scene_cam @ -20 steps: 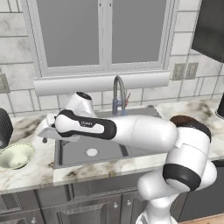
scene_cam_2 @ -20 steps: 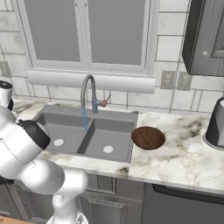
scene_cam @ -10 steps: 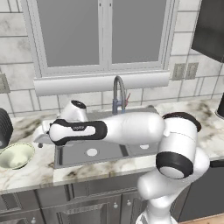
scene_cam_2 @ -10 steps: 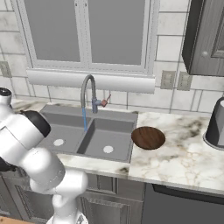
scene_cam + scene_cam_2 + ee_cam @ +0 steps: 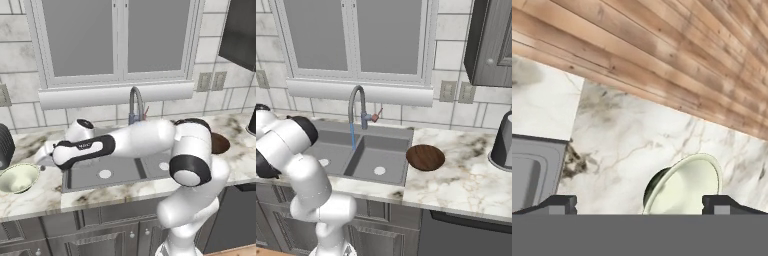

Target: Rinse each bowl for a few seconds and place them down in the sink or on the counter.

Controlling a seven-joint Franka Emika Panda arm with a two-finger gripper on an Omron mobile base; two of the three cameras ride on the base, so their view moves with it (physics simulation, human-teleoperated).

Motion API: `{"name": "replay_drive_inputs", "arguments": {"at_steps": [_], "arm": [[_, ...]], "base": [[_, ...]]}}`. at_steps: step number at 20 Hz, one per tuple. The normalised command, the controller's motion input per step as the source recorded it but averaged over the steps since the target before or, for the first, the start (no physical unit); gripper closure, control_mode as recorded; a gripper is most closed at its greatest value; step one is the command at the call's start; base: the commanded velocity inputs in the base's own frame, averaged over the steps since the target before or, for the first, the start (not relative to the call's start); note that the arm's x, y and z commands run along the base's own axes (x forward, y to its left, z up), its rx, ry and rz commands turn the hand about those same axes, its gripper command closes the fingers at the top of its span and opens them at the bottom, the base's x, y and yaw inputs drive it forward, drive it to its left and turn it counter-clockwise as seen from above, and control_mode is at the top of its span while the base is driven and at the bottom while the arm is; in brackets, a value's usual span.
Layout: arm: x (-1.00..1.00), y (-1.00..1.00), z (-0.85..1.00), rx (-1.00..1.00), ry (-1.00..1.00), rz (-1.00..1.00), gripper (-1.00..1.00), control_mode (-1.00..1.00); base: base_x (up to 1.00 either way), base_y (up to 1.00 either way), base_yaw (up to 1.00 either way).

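Currently, the white arm is stretched leftward across the double-basin sink (image 5: 120, 170), its hand held over the marble bench (image 5: 45, 192) near the sink's left edge. The gripper (image 5: 639, 202) is seen in the hand view with its two dark fingertips spread wide apart, nothing pinched between them. Between those tips, the pale cream-green bowl (image 5: 684, 185) is framed, resting on the veined marble just beyond the grey sink wall (image 5: 534, 167). In the left base view this same bowl (image 5: 19, 177) sits on the bench left of the sink, just beside a black ribbed object (image 5: 5, 146) at the frame's edge.

The dark reddish-brown bowl (image 5: 425, 157) lies on the bench just right of the sink's right basin, well apart from the gripper. A thin stream of water (image 5: 352, 136) is seen falling from the curved grey faucet (image 5: 357, 102) into the left basin. A grey rounded vessel (image 5: 503, 142) stands at the far right of the bench.
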Motion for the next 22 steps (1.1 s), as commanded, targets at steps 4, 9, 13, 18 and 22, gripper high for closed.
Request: {"name": "replay_drive_inputs", "arguments": {"at_steps": [4,9,13,18,22], "arm": [[0.22,0.28,-0.21,0.0,0.0,-0.03,-1.0,-1.0],[0.21,0.22,-0.2,0.0,0.0,-0.04,-1.0,-1.0],[0.2,0.18,-0.13,0.0,0.0,-0.03,-1.0,-1.0],[0.22,0.24,-0.04,0.0,0.0,-0.04,-1.0,-1.0],[0.22,0.27,-0.02,0.0,0.02,-0.05,-1.0,-1.0]], "base": [[0.0,0.0,0.0],[0.0,0.0,0.0],[0.0,0.0,0.0],[0.0,0.0,0.0],[0.0,0.0,0.0]]}}
